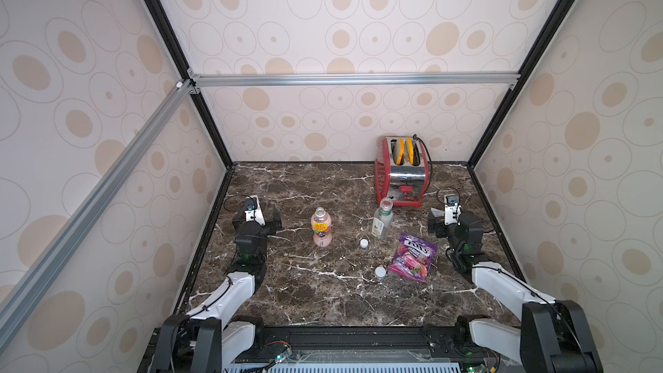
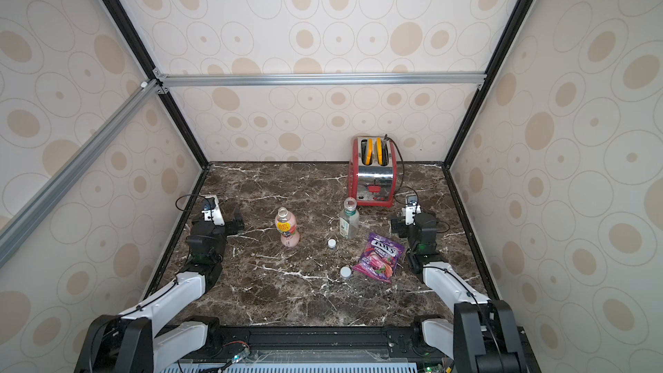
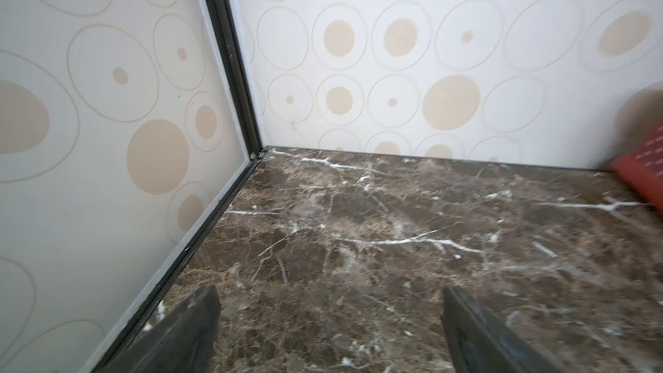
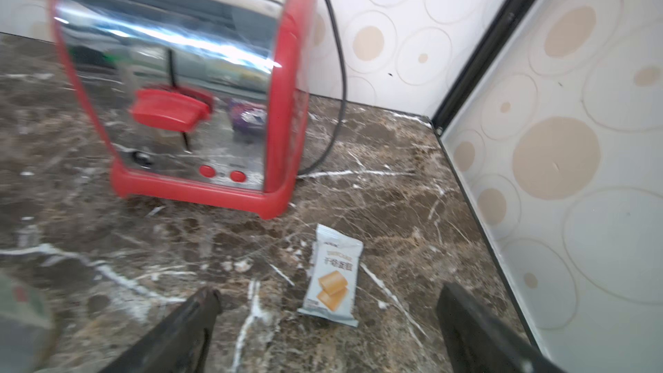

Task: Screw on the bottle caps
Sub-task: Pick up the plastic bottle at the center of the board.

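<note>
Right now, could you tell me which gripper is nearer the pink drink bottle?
Left. The left gripper sits left of the pink drink bottle, apart; the right gripper is farther off, beyond the clear bottle.

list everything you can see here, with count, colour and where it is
pink bottle: 1, pink drink, yellow-red label, uncapped, upright, left of centre
clear bottle: 1, white-green label, uncapped, upright, before toaster
smaller cap: 1, white, on table near clear bottle
wider cap: 1, white, beside candy bag
candy bag: 1, purple, lying flat
toaster: 1, red and chrome, back right
snack packet: 1, white, by right claw
table: 1, brown marble
left claw: 1, black, open, empty
right claw: 1, black, open, empty
</note>
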You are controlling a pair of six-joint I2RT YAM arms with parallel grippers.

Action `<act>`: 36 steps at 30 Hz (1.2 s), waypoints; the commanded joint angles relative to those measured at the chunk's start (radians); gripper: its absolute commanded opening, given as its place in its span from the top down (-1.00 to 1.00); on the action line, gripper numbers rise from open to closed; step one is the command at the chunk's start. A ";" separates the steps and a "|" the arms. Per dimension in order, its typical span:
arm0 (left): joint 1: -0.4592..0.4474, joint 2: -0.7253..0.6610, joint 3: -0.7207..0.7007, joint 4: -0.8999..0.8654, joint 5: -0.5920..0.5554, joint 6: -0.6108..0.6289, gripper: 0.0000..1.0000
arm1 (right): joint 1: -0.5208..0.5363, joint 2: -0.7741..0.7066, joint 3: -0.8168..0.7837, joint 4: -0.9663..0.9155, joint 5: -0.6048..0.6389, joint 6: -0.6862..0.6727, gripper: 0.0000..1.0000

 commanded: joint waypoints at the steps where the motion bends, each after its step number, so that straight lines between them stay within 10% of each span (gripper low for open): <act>1: -0.075 -0.069 0.020 -0.158 -0.086 -0.155 -0.98 | 0.080 -0.090 0.081 -0.168 0.011 0.026 -1.00; 8: -0.111 -0.314 -0.116 -0.201 0.020 -0.319 -0.98 | 0.189 -0.141 0.237 -0.408 -0.261 0.025 -1.00; 15: -0.158 -0.301 -0.213 -0.083 0.377 -0.155 -0.98 | 0.230 -0.131 0.292 -0.467 -0.456 0.029 -1.00; 22: -0.255 -0.348 -0.269 -0.054 0.472 0.017 -0.98 | 0.239 -0.119 0.280 -0.424 -0.590 0.049 -1.00; 36: -0.277 0.284 -0.259 0.734 0.499 0.139 -0.98 | 0.254 -0.112 0.281 -0.398 -0.711 0.053 -1.00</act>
